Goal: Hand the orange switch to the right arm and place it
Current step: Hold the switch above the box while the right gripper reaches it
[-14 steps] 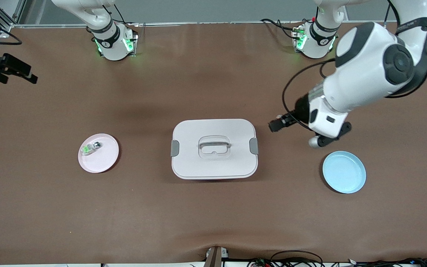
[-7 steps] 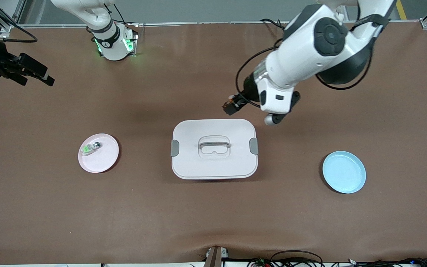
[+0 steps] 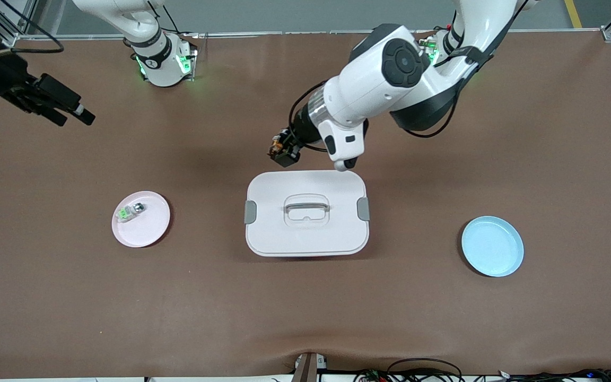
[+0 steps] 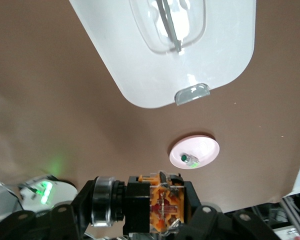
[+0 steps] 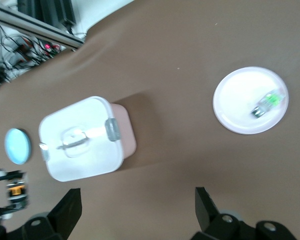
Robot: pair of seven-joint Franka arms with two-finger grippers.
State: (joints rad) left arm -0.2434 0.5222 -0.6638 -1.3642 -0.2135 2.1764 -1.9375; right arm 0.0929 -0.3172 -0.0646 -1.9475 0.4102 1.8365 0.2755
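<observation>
A: How are the left gripper jaws seen?
B: Closed on the orange switch, which is held in the air over the bench, just beside the white lidded box on the robots' side.

A: And the right gripper?
B: Its jaws are spread wide and nothing is gripped; it is hung well apart from the box, toward the right arm's end.

A: What else is found?
B: A pink plate carrying a green part, and a blue plate, are set either side of the box.

I see the tiny black blocky switch with an orange face pinched in my left end effector, up over the brown tabletop.
</observation>
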